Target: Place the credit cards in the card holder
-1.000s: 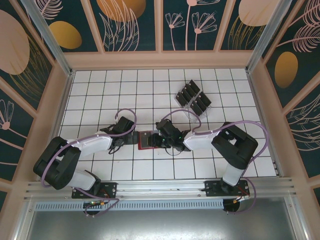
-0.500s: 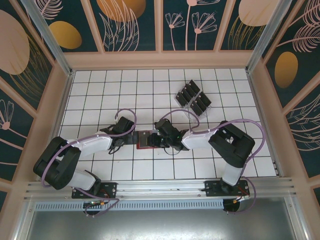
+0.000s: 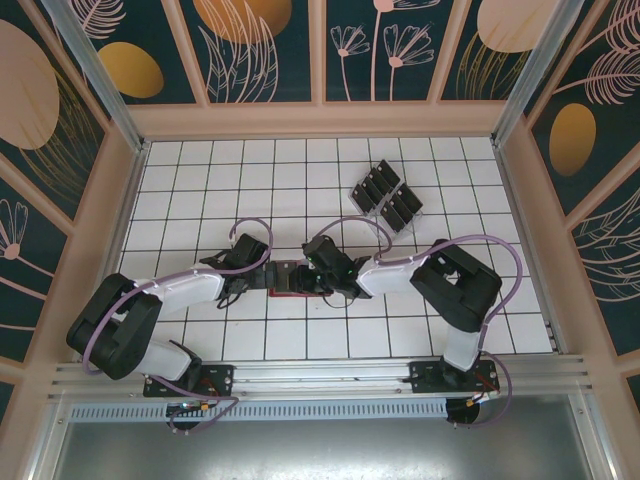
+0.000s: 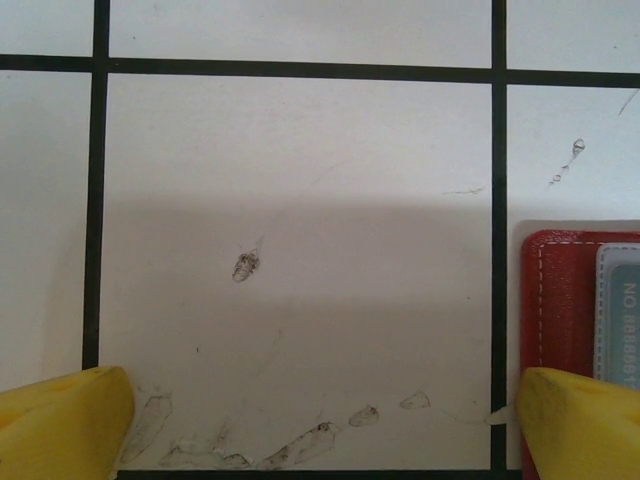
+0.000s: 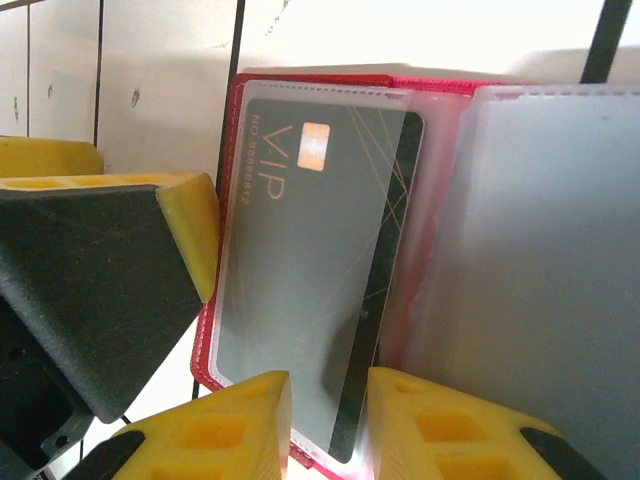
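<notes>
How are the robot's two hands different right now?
The left hand has its fingers spread wide, with bare table between them. The right hand has its fingers close together. The left hand sits at the card holder's edge, while the right hand is at the end of the credit card inside it. Both have yellow fingers.

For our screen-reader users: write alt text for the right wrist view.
A black VIP credit card sits in a clear sleeve of the open red card holder, lying on white tiles. The right end effector's yellow fingers flank the card's near end.
</notes>
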### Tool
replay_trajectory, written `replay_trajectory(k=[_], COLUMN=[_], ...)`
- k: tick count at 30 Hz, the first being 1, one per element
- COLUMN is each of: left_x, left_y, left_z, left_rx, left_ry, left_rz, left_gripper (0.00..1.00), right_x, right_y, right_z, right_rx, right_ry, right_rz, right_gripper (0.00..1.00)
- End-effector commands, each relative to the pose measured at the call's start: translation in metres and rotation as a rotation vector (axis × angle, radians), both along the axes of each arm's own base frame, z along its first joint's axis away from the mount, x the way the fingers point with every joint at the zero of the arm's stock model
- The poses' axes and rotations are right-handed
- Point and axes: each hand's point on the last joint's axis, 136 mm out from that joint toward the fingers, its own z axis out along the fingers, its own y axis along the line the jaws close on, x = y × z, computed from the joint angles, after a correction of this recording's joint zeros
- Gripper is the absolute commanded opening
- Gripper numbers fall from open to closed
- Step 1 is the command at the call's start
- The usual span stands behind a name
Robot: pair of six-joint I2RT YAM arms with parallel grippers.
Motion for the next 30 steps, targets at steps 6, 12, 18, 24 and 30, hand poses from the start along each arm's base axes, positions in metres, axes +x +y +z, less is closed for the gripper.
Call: replay_trajectory(k=[6, 12, 18, 24, 30], left_x=[-0.007, -0.001, 0.012, 0.025, 0.034], left_y=[-0.002, -0.003, 0.006, 0.009, -0.008], left_z=[-0.010, 0.000, 0.025, 0.052, 0.070], left_rx=[-0.019, -0.023, -0.001, -0.002, -0.077], left_ry=[0.031, 0.007, -0.073, -0.158, -0.187], left_rz=[-0.023, -0.013, 0.058, 0.099, 0.056], left_gripper=[0.98, 0.99, 0.99, 0.98, 0.98], right_x=[-0.006, 0.000, 0.017, 0.033, 0.044], right_y=[0.013, 0.011, -0.012, -0.045, -0.052], right_z=[0.000, 0.019, 0.055, 0.065, 0.049], right_rx=[-0.008, -0.001, 0.012, -0.024, -0.076], right_ry=[0.008, -0.037, -0.115, -0.159, -0.157], right_rz=[0.057, 0.048, -0.020, -0.091, -0.079], right_gripper=[0.26, 0.34, 0.47, 0.50, 0.51])
